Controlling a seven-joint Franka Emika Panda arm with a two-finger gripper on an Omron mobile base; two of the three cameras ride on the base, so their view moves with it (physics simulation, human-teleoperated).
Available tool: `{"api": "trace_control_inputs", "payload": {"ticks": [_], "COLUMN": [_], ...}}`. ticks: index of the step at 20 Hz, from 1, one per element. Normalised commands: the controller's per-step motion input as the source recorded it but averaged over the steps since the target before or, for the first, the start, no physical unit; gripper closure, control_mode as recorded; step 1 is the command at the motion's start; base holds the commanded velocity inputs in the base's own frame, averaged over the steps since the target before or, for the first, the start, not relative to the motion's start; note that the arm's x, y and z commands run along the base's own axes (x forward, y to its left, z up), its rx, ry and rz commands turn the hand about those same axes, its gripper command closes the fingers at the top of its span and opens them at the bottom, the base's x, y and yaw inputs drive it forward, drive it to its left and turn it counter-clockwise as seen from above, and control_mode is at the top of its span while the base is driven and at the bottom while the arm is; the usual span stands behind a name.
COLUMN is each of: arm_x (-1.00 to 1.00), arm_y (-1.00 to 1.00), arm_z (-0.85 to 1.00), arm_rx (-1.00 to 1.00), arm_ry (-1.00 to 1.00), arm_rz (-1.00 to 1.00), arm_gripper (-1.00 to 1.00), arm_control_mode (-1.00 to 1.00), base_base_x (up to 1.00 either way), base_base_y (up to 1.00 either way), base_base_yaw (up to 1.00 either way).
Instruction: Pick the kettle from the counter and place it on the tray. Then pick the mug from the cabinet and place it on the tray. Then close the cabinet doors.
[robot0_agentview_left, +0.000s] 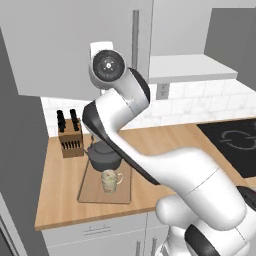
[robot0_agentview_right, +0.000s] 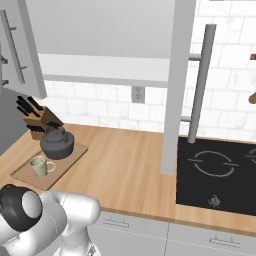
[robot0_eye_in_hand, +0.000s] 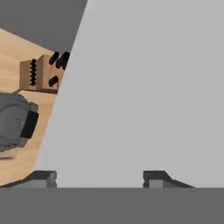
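Two jobs look done: the kettle (robot0_agentview_left: 103, 155) and the mug (robot0_agentview_left: 111, 180) are both sitting on the tray (robot0_agentview_left: 88, 190), far below the claw (robot0_eye_in_hand: 99, 176). So the cabinet doors are next (my guess). The claw is pointing flat at the left door (robot0_eye_in_hand: 144, 87), very close to its face, w/ the knife block (robot0_eye_in_hand: 38, 73) and kettle off to its side. Its two tips are standing apart w/ nothing between them. The door is a big stiff panel, smooth and slippery, swinging on hinges; pushing on the flat face should work, or hooking the long silver bar handle (robot0_agentview_left: 135, 40). The arm is reaching up high, elbow bent, wrist lifted up by the cabinet.
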Motion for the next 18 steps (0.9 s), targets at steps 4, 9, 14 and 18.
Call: {"api": "trace_control_inputs", "payload": {"ticks": [4, 9, 14, 18], "arm_x": [0.54, 0.68, 0.74, 0.48], "arm_y": [-0.06, -0.02, -0.02, 0.0], "arm_z": [-0.31, -0.35, -0.25, -0.24], "arm_rx": [-0.16, -0.15, -0.05, 0.0], "arm_ry": [-0.01, 0.0, 0.02, 0.01], "arm_rz": [-0.06, -0.05, -0.02, 0.0], "arm_gripper": [-1.0, -1.0, -1.0, -1.0], "arm_control_mode": [-1.0, -1.0, -1.0, -1.0], "base_base_x": [0.0, 0.0, 0.0, 0.0], "base_base_y": [0.0, 0.0, 0.0, 0.0], "base_base_yaw": [0.0, 0.0, 0.0, 0.0]}}
